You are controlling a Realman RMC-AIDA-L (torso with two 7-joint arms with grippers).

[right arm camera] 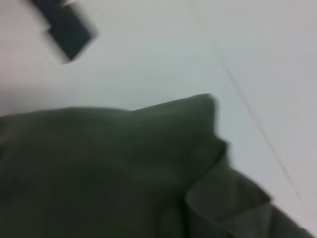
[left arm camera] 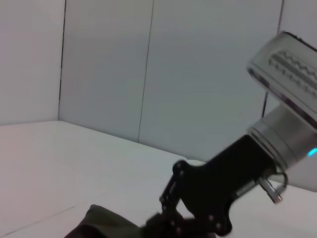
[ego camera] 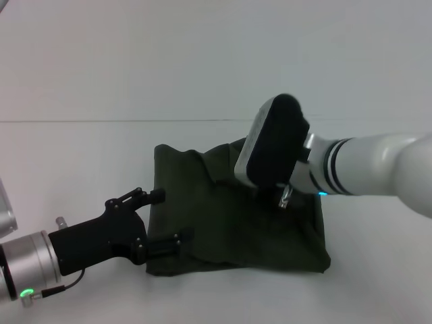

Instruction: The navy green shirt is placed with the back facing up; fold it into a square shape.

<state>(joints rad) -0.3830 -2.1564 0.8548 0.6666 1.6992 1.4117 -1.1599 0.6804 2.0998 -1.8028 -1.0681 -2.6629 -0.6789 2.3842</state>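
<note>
Partly hidden, the right gripper [ego camera: 283, 196] is unreadable over the navy green shirt [ego camera: 223, 229]; left gripper [ego camera: 165, 216] wide

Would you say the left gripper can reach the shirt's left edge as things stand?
Probably yes: the left gripper is open, its fingers already at the left edge of the navy green shirt, nothing between them.

A plain white worktop [ego camera: 81, 155] fills the lower frame of the head view. Behind it rises a pale grey wall [ego camera: 135, 54], meeting it along a thin horizontal line. The light is soft and even, casting faint shadows.
</note>
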